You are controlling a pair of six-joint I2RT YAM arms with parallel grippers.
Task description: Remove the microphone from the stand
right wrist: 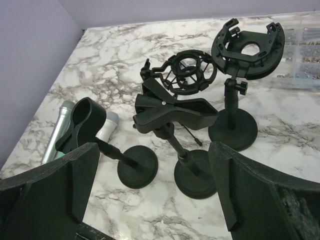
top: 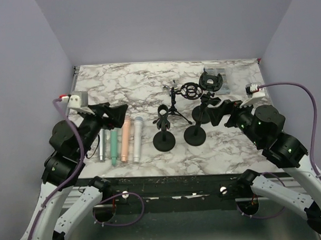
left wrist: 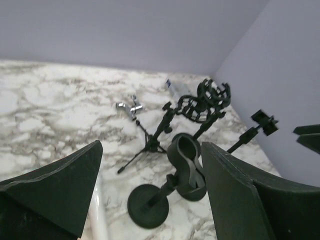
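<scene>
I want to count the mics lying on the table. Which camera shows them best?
Top external: all four mics lie side by side, seen along their length. The right wrist view shows only two heads, behind a clip stand. The left wrist view shows just a pale sliver at its bottom edge.

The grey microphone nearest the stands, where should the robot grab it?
Probably the middle of its straight handle, from above. The grey microphone lies flat on the table, so the left hand can close across it. The orange microphone lies close beside it, leaving little room there. That hand is open and nearest.
</scene>
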